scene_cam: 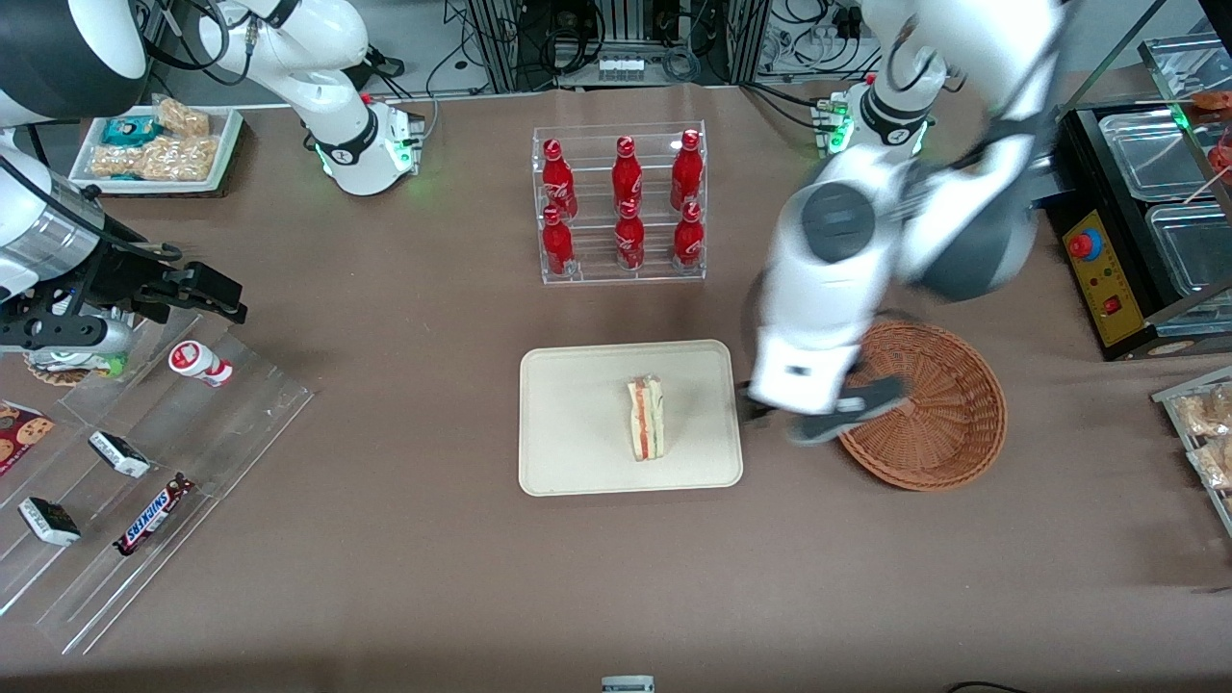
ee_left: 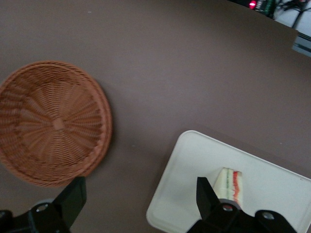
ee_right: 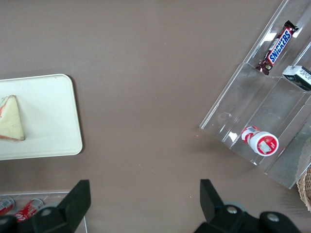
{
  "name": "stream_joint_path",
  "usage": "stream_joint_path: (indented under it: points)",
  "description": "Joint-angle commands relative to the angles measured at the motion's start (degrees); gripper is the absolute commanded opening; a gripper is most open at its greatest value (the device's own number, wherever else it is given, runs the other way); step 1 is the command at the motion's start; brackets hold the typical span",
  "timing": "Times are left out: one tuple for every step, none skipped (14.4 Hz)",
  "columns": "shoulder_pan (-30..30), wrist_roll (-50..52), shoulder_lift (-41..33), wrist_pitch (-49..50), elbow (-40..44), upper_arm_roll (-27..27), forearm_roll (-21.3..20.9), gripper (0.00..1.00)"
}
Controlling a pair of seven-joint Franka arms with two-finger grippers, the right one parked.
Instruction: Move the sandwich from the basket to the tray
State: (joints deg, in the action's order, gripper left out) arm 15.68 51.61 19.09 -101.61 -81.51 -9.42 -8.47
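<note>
The sandwich [scene_cam: 647,418] lies on the cream tray [scene_cam: 577,423], a pale wedge with its red and green filling edge showing. It also shows in the left wrist view [ee_left: 229,182] and the right wrist view [ee_right: 10,119]. The wicker basket [scene_cam: 948,414] sits beside the tray toward the working arm's end, and nothing lies in it [ee_left: 51,121]. My left gripper [scene_cam: 760,404] hangs above the bare table between basket and tray. It is open and empty [ee_left: 141,196], with one finger near the basket rim and the other over the tray [ee_left: 194,184] beside the sandwich.
A clear rack of red bottles [scene_cam: 621,202] stands farther from the front camera than the tray. A stepped acrylic rack with snacks [scene_cam: 144,462] and a white snack tray [scene_cam: 159,144] lie toward the parked arm's end. A black appliance [scene_cam: 1126,221] stands toward the working arm's end.
</note>
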Motion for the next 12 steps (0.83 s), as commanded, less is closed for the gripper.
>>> stream_joint_path:
  points:
    - [-9.8,-13.1,-9.4,6.6,-7.2,-0.5,5.4,1.0]
    - [-12.8,-18.1,-12.0,7.6,-9.3,-0.4,5.4,1.0]
    - [-15.0,-24.5,-14.9,8.2,-12.7,-0.3,5.5,1.0]
    - [-16.3,-31.3,-18.5,7.4,-17.4,1.3,5.6,1.0]
    - [-15.9,-36.7,-21.3,5.6,-21.3,5.0,5.9,1.0]
    - [-15.8,-42.8,-23.3,4.1,-23.8,8.0,6.1,1.0]
    - [-15.9,-48.6,-24.0,4.3,-24.1,9.8,6.5,1.0]
    - [-15.9,-53.5,-24.0,5.2,-23.6,12.6,7.8,1.0]
    - [-15.9,-56.4,-23.7,6.1,-22.0,14.4,9.2,1.0]
    - [-16.2,-58.4,-23.3,7.3,-19.8,14.9,9.4,1.0]
    - [-16.4,-58.5,-22.8,8.1,-17.8,14.9,9.0,1.0]
    - [-16.4,-58.3,-22.5,8.6,-16.8,14.8,8.7,1.0]
